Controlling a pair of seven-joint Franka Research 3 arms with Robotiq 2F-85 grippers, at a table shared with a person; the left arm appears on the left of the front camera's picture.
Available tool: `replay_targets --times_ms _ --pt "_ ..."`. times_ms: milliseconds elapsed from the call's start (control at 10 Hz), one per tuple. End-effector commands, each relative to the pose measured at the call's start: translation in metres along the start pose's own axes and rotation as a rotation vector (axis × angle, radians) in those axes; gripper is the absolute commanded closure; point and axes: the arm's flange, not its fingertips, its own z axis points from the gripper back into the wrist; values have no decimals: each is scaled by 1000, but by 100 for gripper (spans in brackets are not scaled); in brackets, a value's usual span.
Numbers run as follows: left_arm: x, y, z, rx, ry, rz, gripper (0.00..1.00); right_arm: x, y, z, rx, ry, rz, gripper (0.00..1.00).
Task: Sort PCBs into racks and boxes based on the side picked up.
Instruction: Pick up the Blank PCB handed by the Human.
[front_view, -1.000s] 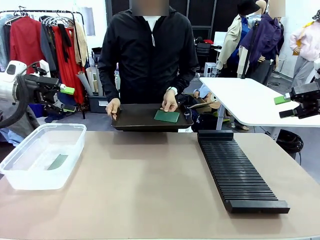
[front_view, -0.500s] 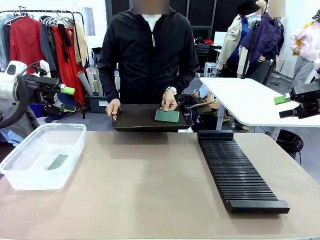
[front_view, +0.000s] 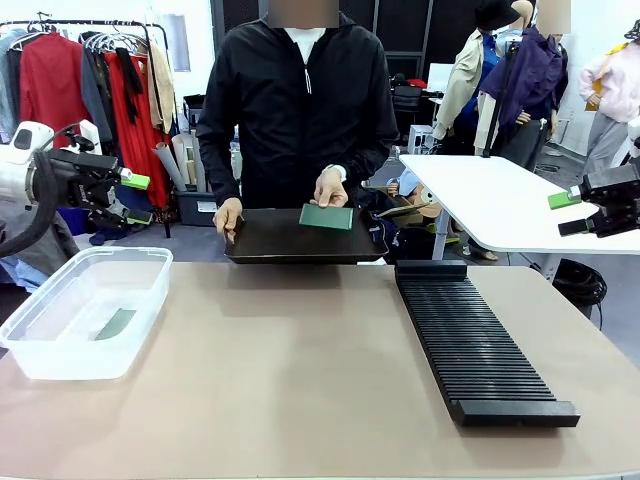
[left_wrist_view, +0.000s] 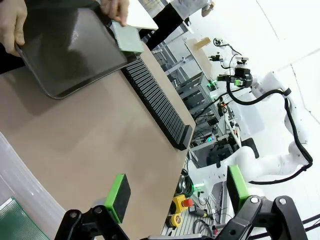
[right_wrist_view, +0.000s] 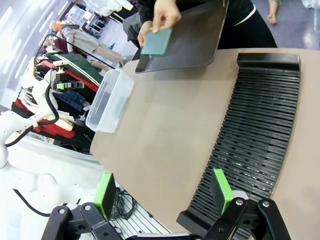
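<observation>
PCB (front_view: 327, 217): pinched by a hand (front_view: 330, 188) above the tray's (front_view: 270, 240) far right part, tilted, long axis running along the tray's length.
Second PCB (front_view: 116, 323): flat in the box (front_view: 60, 345), left of tray.
Rack (front_view: 475, 340): right of tray.
Left gripper (left_wrist_view: 177, 187): spread wide, empty.
Right gripper (right_wrist_view: 162, 192): spread wide, empty.

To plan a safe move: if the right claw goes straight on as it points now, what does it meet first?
Probably the bare table, close beside the rack, going by its wrist view. The right claw is open and high above, so depth is unclear.
</observation>
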Motion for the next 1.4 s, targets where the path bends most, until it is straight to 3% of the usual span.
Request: replay_targets --times_ms 0,1300 --pt "-1 -3 0 -2 -1 -2 0 1 2 0 4 -4 -2 0" --pt "-1 -3 0 -2 -1 -2 0 1 2 0 4 -4 -2 0"
